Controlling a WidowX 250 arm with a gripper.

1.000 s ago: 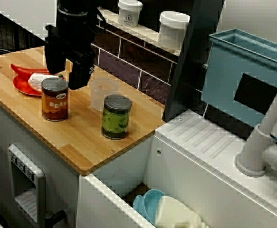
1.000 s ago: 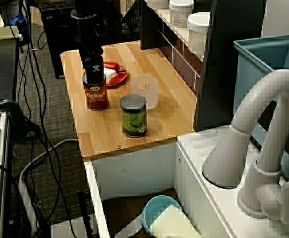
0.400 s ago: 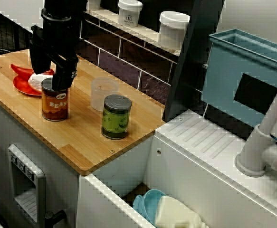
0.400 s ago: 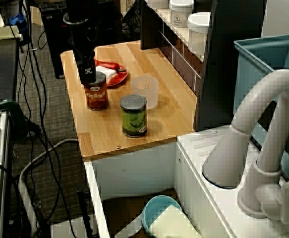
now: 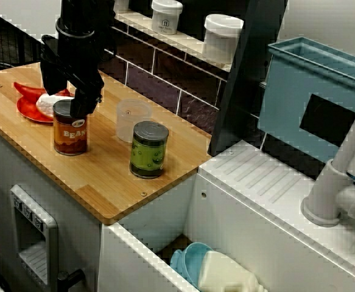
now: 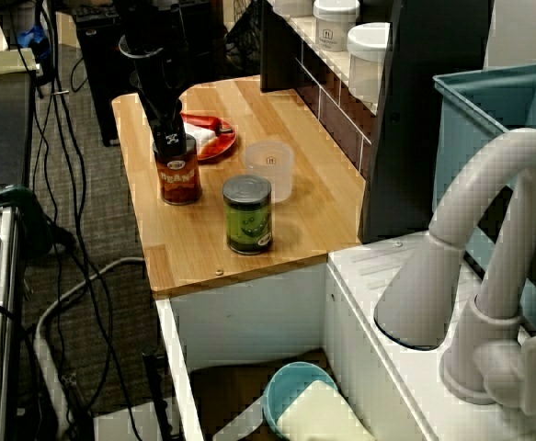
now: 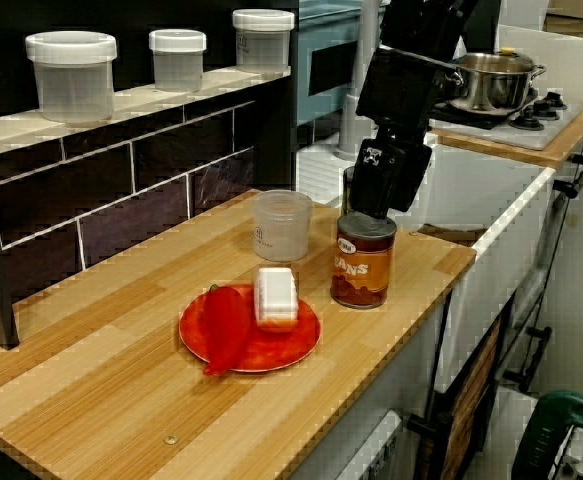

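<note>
down at the near right, below the bench edge, a pale blue bowl sits in the open compartment. up on the wood, the green can stands upright nearest the front right corner. left of it and well apart is the bean can, upright, lid on, near the bench's front edge. the black arm comes down over it, and its jaws hang just above the lid, set apart and closed on nothing. seen from the plate end, one finger sits low by the rim on the can's side away from the plate. i can't tell whether it touches. behind and between the two cans is a clear plastic cup, close to the green can but not touching. further left, just past the bean can, a red plate carries a red pepper and a white block. at the back, three lidded jars stand on the tiled ledge.
</note>
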